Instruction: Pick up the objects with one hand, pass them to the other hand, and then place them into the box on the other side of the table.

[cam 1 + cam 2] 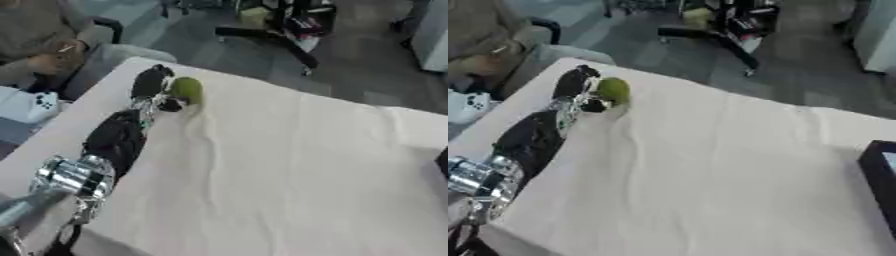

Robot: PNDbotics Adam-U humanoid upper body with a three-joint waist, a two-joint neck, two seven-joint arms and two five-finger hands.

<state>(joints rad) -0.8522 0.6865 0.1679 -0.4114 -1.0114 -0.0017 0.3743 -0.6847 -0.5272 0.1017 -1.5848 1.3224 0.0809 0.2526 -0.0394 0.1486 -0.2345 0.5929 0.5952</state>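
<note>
A round green fruit-like object (186, 90) is near the far left corner of the white-clothed table (289, 165). My left hand (152, 82) reaches out along the table's left side and sits against the object's left, its black fingers curled round it. The object looks lifted a little off the cloth, but I cannot tell for sure. A dark box (881, 175) shows at the table's right edge, mostly cut off. My right hand is in no view.
The cloth has soft wrinkles through the middle. A grey chair (105, 57) and a seated person stand past the table's left corner. A white device (31, 105) lies left of the table. Dark stands and clutter (280, 25) are on the floor beyond.
</note>
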